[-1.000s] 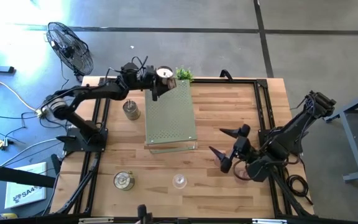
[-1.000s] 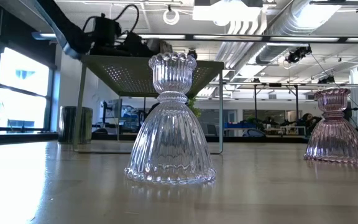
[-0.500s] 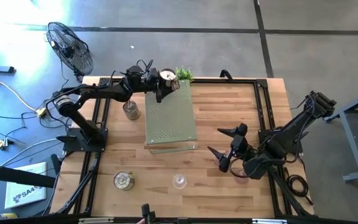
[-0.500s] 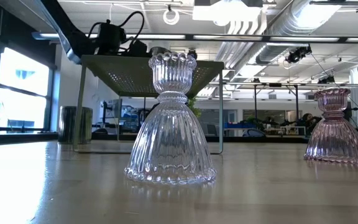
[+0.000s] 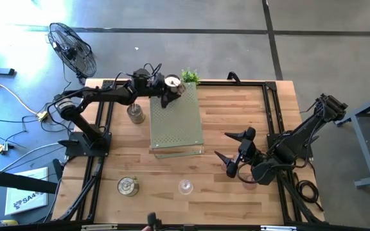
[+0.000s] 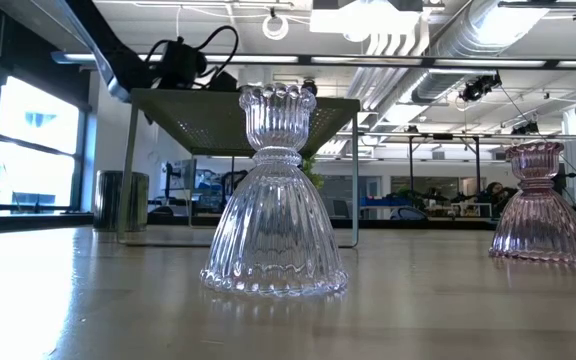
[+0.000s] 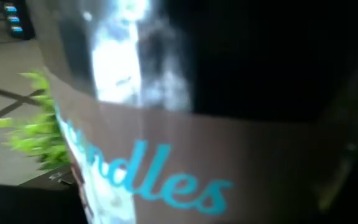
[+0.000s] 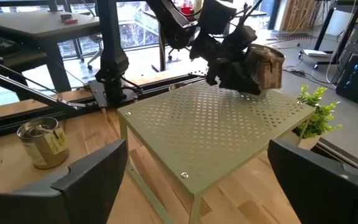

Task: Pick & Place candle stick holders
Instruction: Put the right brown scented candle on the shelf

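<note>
My left gripper (image 5: 170, 88) is shut on a dull metal candle stick holder (image 5: 171, 81) over the far end of the pale green perforated board (image 5: 176, 122). The holder's labelled wall (image 7: 166, 124) fills the left wrist view. A second metal holder (image 5: 135, 113) stands on the table left of the board, and a third (image 5: 128, 187) stands near the front edge. Beside the third is a clear glass holder (image 5: 185, 187). A pink glass holder (image 6: 538, 205) stands at the right. My right gripper (image 5: 223, 146) hangs open right of the board, with nothing between its fingers. My left gripper pinches the metal holder's round side wall (image 8: 253, 68) between its two fingers (image 8: 225, 68). The fingers come in nearly level from the table's left side. The holder sits a little tilted just over the board's far end. I cannot tell whether its bottom touches the board.
A small green plant (image 5: 189, 76) stands at the table's far edge, right beside the held holder. The board stands raised on thin legs (image 6: 128, 170). A black frame (image 5: 272, 115) runs around the tabletop. A fan (image 5: 72, 48) stands beyond the far left corner.
My left gripper has sunk toward the board with the metal holder, staying shut on it. The right arm has kept still.
</note>
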Controlling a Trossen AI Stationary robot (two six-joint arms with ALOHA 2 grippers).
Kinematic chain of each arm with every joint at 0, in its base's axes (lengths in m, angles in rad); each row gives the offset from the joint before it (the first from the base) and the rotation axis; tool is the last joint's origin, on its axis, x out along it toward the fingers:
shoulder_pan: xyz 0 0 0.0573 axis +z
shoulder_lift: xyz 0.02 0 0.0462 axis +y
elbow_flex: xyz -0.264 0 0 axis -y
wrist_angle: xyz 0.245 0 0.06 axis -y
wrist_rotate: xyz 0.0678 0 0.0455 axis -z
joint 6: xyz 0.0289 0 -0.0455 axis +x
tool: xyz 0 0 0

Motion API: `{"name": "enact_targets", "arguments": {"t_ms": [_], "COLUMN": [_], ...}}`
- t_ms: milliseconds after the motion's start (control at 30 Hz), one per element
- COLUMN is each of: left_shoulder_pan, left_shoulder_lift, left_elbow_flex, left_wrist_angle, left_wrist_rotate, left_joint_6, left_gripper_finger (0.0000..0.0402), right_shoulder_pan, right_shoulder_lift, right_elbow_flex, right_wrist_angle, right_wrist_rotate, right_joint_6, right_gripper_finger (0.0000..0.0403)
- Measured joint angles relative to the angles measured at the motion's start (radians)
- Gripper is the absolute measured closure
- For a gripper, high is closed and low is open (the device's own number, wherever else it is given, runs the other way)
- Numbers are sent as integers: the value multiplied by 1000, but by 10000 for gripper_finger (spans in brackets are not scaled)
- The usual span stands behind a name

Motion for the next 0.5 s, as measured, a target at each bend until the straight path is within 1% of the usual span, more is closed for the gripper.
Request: {"name": "enact_targets", "arguments": {"t_ms": [233,500], "left_shoulder_pan": [-5,-4], "left_shoulder_lift": [0,0], "left_elbow_flex": [0,0], "left_wrist_angle": [-3,-1], "left_wrist_rotate": [36,-4], "left_joint_6": [-1,-8], "left_gripper_finger": [46,43], "right_shoulder_pan": [0,0], "right_shoulder_lift": [0,0], "right_elbow_flex": [0,0], "right_wrist_angle": [1,1], "right_wrist_rotate": [1,0], "right_joint_6": [1,2], "right_gripper_finger": [20,21]}}
